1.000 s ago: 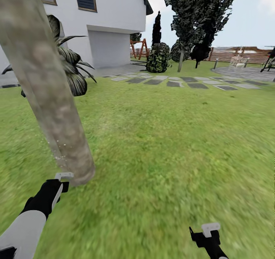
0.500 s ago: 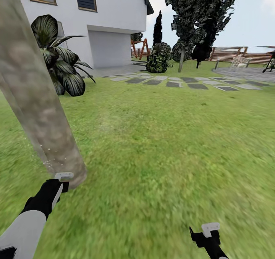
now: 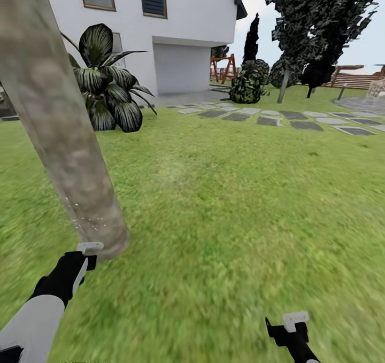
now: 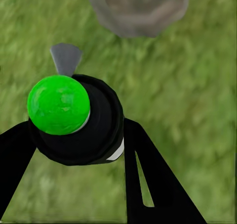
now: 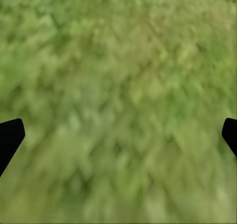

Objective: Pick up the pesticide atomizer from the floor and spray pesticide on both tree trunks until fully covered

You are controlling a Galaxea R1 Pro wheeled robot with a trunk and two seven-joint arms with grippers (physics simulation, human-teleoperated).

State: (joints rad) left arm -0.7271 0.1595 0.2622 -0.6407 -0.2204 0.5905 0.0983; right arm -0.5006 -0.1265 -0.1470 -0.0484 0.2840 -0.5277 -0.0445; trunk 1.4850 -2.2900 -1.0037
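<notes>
Pale grey-brown bark marks the trunk (image 3: 59, 133) at far left of the head view, leaning across the frame, its base meeting the grass (image 3: 224, 208). Fine whitish specks of pesticide (image 3: 85, 221) dot only the lower part of the bark; the stretch above looks bare. Just beside the base, the left gripper (image 3: 88, 250) hangs low. In the left wrist view its jaws are closed around the atomizer (image 4: 79, 120), a black body with a green cap (image 4: 58, 104) and a grey nozzle (image 4: 65, 58) directed toward the trunk foot (image 4: 138, 9).

Further right lie a broad-leaf plant (image 3: 109, 93), the white house (image 3: 176, 26), stepping stones (image 3: 267, 118) and dark conifers (image 3: 321, 26).

At lower right, the right gripper (image 3: 293, 325) hangs over grass; its jaws are spread wide with nothing between them.

Risks, as judged:
- Nozzle aimed low: coverage would stay confined to the base.
- Gripper close to the bark: raising the arm could cause a collision and dislodge the atomizer.
- Second tree not identified; relocation is required.
</notes>
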